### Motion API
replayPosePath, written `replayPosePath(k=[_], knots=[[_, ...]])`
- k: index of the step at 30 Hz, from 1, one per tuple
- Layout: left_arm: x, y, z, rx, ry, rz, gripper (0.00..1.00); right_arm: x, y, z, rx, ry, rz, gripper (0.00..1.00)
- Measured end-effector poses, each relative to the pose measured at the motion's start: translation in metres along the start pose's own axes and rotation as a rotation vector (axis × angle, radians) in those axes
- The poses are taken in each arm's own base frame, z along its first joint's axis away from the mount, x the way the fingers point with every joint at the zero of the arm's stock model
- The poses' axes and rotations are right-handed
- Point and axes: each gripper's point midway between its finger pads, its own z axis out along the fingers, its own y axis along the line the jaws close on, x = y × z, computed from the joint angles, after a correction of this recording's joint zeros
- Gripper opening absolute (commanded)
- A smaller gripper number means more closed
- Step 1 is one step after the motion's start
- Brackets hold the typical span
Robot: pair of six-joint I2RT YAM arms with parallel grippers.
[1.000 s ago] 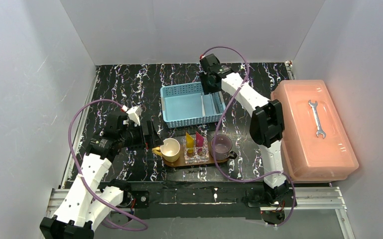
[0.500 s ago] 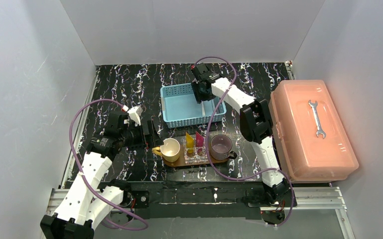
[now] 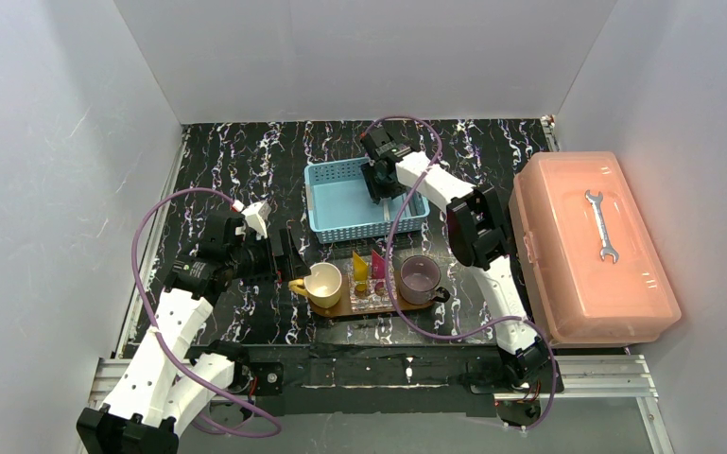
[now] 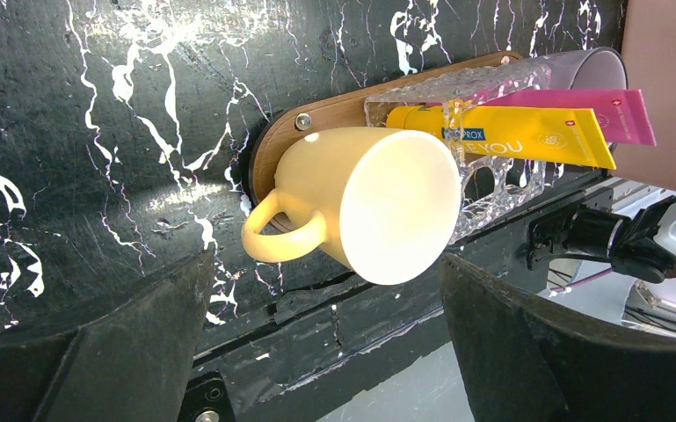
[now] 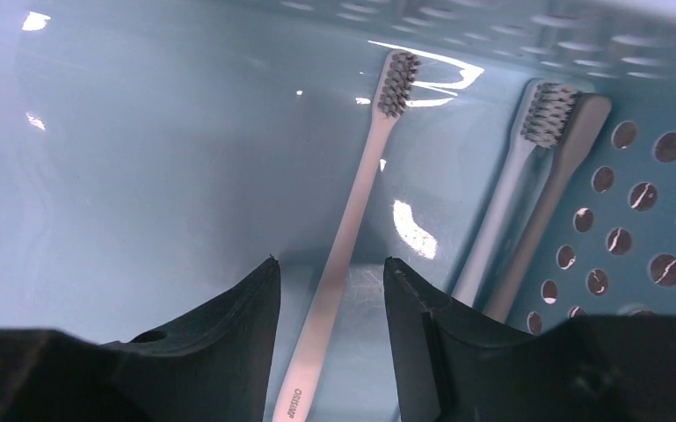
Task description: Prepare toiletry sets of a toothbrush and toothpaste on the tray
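Three pale toothbrushes lie in the light-blue basket (image 3: pixel 340 203): one (image 5: pixel 352 229) out on its floor, the other (image 5: pixel 510 193) two side by side near the perforated wall. My right gripper (image 5: pixel 330 264) is low in the basket, open, its fingers either side of the first brush's handle, not touching it. The dark-brown tray (image 3: pixel 340 307) holds a yellow cup (image 3: pixel 324 284), a glass holder (image 3: pixel 373 288) with the yellow toothpaste (image 3: pixel 360 268) and pink toothpaste (image 3: pixel 378 264), and a purple cup (image 3: pixel 421 276). My left gripper (image 3: pixel 288 253) is open and empty, just left of the yellow cup (image 4: pixel 378 202).
A big salmon-pink box (image 3: pixel 591 251) with a wrench (image 3: pixel 601 225) on its lid stands at the right. The basket's walls enclose my right gripper. The right arm's purple cable loops over the tray's right end. White walls surround the table.
My right gripper has moved left and down into the basket, over a toothbrush. The left arm has not moved.
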Motion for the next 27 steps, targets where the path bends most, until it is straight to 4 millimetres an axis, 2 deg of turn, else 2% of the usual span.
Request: replayPosePath(k=[5,12,18,23,27], knots=[[-0.0001,-0.0001,0.0000,0.000,0.000,0.000,0.98,0.0030,0.0011,0.0041,0.001,0.008,-0.004,0.51],[0.0000,0.0000,0.0001,0.000,0.000,0.000,0.98,0.0040,0.0031,0.0067,-0.003,0.010,-0.009,0.40],[0.0002,0.0003,0.0006,-0.001,0.003,-0.001,0.98,0.0029,0.0066,0.0079,-0.008,0.002,-0.016,0.23],[0.0002,0.0004,0.0008,-0.002,0.004,-0.002,0.98,0.0023,0.0073,0.0085,-0.003,-0.002,-0.026,0.03],[0.0002,0.0004,0.0008,-0.002,0.004,-0.002,0.98,0.0024,0.0068,0.0086,-0.002,-0.003,-0.031,0.01]])
